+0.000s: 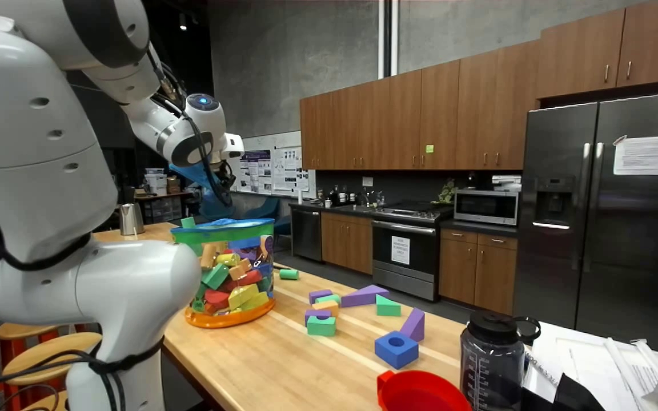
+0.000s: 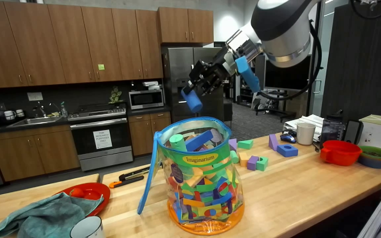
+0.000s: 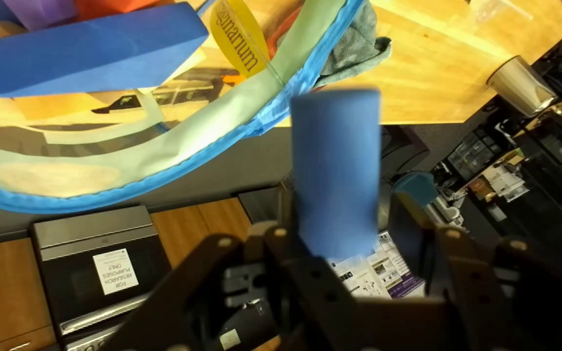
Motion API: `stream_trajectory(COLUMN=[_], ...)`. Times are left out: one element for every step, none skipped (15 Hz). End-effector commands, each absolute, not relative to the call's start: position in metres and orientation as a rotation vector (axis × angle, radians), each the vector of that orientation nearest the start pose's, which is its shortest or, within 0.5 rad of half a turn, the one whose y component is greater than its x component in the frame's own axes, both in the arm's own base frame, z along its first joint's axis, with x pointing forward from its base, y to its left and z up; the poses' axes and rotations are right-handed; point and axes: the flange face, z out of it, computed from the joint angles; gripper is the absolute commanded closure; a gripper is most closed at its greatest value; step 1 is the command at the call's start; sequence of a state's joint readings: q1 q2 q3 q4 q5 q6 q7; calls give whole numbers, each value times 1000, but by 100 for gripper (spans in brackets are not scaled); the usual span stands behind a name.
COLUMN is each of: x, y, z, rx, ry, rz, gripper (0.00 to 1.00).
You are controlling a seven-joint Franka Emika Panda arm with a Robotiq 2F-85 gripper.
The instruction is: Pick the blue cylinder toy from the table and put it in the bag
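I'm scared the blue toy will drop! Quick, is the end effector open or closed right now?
End effector: half open, releasing the blue cylinder.

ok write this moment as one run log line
gripper: opening, releasing blue cylinder | place: above bag, not yet inside | next: likely finish release

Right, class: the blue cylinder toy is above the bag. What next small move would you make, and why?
Probably lower the end effector slightly toward the bag: in an exterior view the blue cylinder toy is above its opening, apart from it, and blocks lie heaped inside, so a high drop might bounce. Whether the toy is gripped is unclear.
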State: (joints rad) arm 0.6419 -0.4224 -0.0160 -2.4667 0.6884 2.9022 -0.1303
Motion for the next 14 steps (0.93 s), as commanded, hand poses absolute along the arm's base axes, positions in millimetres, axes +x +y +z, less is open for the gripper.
stream_trajectory(x=[405,406,407,409,407,409,412,414,418,422,426,429,432,432], y=[234,231,229,223,215,205,189,174,153,130,106,83,61,41], z=[542,542,543,543,545,544,541,540,538,537,534,534,533,534], rx=[-2370,-2371,-2367,-2369,-2369,-2386,-2416,-2445,-2476,-2510,-2545,-2580,-2607,-2631], ry=[-163,-160,-155,-151,-138,-122,-68,-25,32,96,164,239,302,359], rz=[-876,-881,-887,-888,-898,-898,-895,-914,-920,-934,-937,-939,-937,-930], gripper=[18,12,4,1,0,0,0,0,0,0,0,0,0,0])
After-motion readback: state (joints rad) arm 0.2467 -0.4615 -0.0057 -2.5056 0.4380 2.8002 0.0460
